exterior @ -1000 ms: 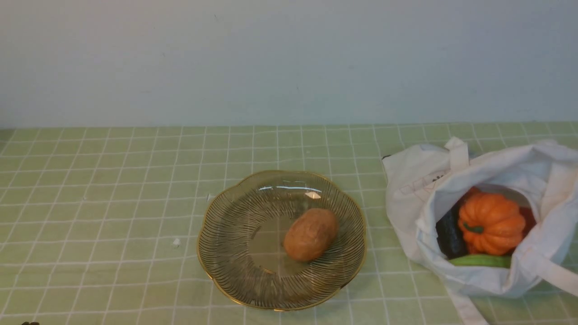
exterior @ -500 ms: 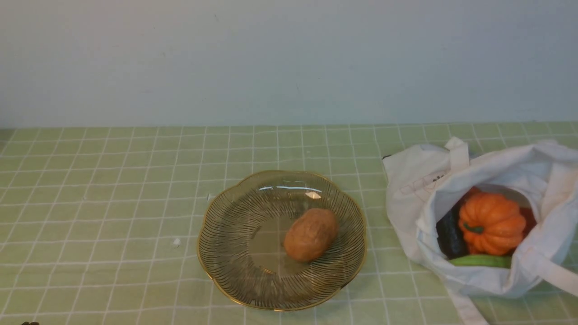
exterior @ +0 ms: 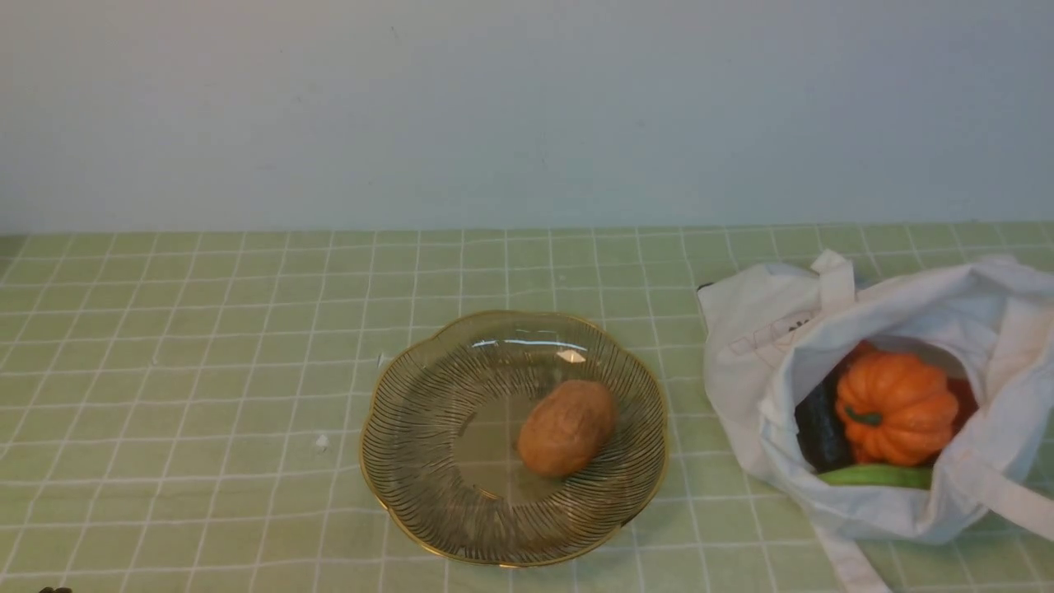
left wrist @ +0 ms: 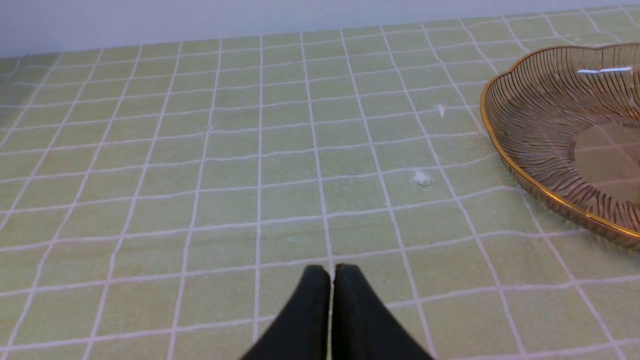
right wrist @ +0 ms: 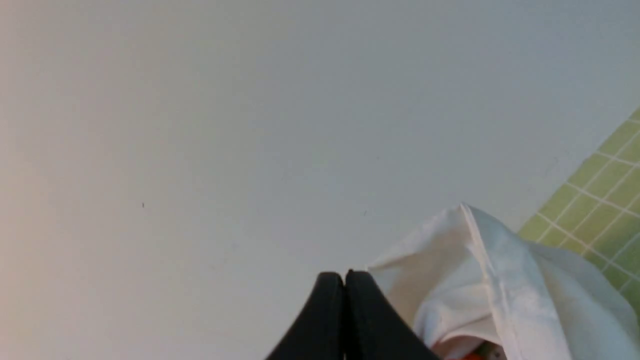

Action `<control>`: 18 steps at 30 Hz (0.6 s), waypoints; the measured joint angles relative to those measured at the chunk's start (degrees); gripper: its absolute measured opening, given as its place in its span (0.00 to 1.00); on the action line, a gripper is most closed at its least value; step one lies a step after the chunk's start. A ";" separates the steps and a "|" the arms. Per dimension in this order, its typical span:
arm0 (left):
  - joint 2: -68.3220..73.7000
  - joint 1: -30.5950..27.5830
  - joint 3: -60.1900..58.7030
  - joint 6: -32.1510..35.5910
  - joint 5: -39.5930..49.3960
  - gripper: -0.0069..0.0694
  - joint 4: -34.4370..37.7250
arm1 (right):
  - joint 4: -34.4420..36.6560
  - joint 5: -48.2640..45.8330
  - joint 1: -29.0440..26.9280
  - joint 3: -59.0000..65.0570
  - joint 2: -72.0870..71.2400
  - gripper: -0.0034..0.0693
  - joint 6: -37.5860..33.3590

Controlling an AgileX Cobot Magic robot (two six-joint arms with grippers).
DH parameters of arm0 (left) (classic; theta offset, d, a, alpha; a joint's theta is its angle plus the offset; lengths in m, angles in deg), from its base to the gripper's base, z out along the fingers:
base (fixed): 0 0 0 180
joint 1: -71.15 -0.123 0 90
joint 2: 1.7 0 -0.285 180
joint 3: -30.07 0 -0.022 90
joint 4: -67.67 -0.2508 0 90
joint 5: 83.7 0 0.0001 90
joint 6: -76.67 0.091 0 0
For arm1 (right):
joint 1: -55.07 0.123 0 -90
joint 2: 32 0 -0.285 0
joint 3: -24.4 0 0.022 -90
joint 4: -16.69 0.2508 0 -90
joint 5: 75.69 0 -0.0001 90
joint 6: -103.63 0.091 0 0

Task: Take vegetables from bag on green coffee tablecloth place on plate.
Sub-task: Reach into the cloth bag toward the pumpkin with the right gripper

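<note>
The plate [exterior: 395, 428] stands on the green tablecloth [exterior: 181, 346] at the middle, with the brown potato [exterior: 566, 427] in it. The white bag [exterior: 774, 346] lies open at the right. In its mouth I see the orange pumpkin [exterior: 896, 406], a dark aubergine [exterior: 818, 428], a green cucumber [exterior: 874, 475] and a bit of red pepper [exterior: 965, 399]. My left gripper [left wrist: 331, 272] is shut and empty, low over bare cloth beside the plate [left wrist: 530, 100]. My right gripper [right wrist: 344, 277] is shut and empty up in the air short of the bag. Only a dark tip of my left gripper shows in the front view, at the bottom left edge.
A pale wall [exterior: 527, 107] rises behind the table. Small white scraps [exterior: 321, 442] lie on the cloth left of the plate. A bag strap [exterior: 848, 564] trails toward the front edge at the right.
</note>
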 joint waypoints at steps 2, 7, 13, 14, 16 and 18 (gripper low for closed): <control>0.00 0.00 0.00 0.00 0.00 0.08 0.00 | 2.05 0.24 0.00 0.00 0.00 0.03 -0.40; 0.00 0.00 0.00 0.00 0.00 0.08 0.00 | 5.52 3.34 0.00 -0.09 0.00 0.03 -0.87; 0.00 0.00 0.00 0.00 0.00 0.08 0.00 | -8.07 -6.19 0.00 -15.83 2.86 0.03 -8.78; 0.00 0.00 0.00 0.00 0.00 0.08 0.00 | -11.33 -10.70 0.00 -20.12 5.25 0.03 -10.01; 0.00 0.00 0.00 0.00 0.00 0.08 0.00 | -15.23 -18.63 0.00 -25.85 11.06 0.03 -12.05; 0.00 0.00 0.00 0.00 0.00 0.08 0.00 | -17.38 -27.71 0.00 -31.19 17.47 0.03 -13.74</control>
